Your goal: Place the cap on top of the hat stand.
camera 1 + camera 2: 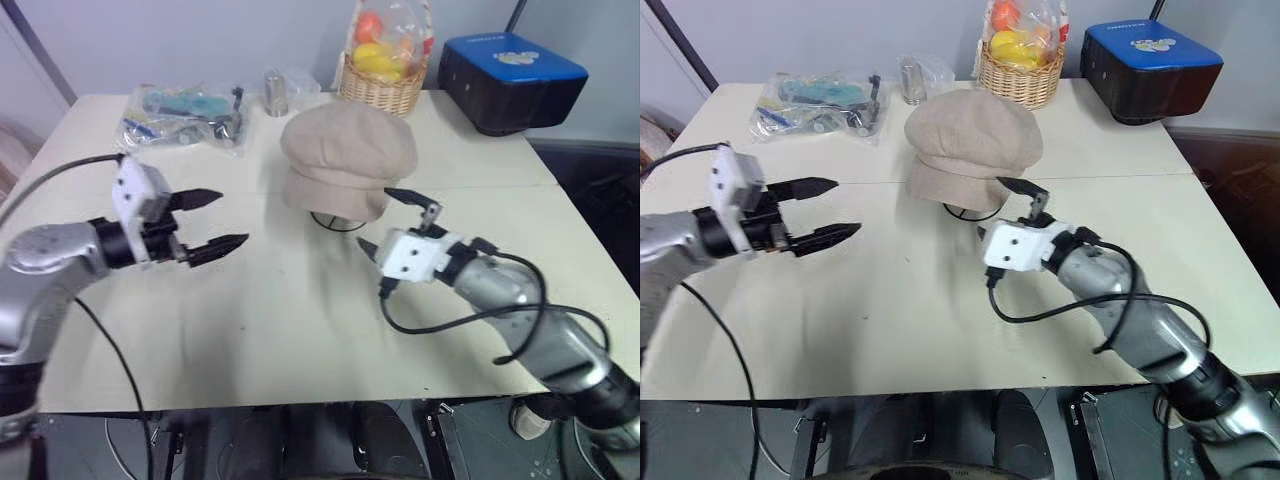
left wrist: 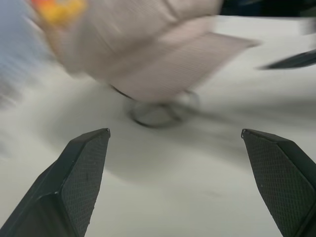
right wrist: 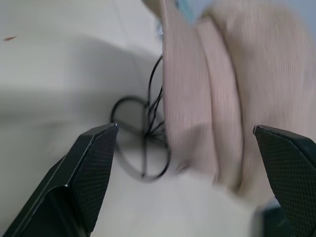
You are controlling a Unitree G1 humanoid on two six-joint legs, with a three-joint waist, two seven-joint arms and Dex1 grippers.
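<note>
The pink-beige cap (image 1: 348,150) sits over the black wire hat stand (image 1: 335,222) at the middle of the table, hiding all of it but the ring base and a few lower wires. My left gripper (image 1: 232,219) is open and empty, well to the left of the cap, pointing toward it. Close to the cap's right side, just off the brim, my right gripper (image 1: 375,218) is also open with nothing in it. The right wrist view shows the stand's wires (image 3: 148,143) under the cap (image 3: 217,98). Neither gripper touches the cap.
A wicker basket (image 1: 382,88) of bagged fruit stands behind the cap. A black box with a blue lid (image 1: 510,80) is at the back right. At the back left lie a clear bag of small items (image 1: 185,115) and a small jar (image 1: 275,92).
</note>
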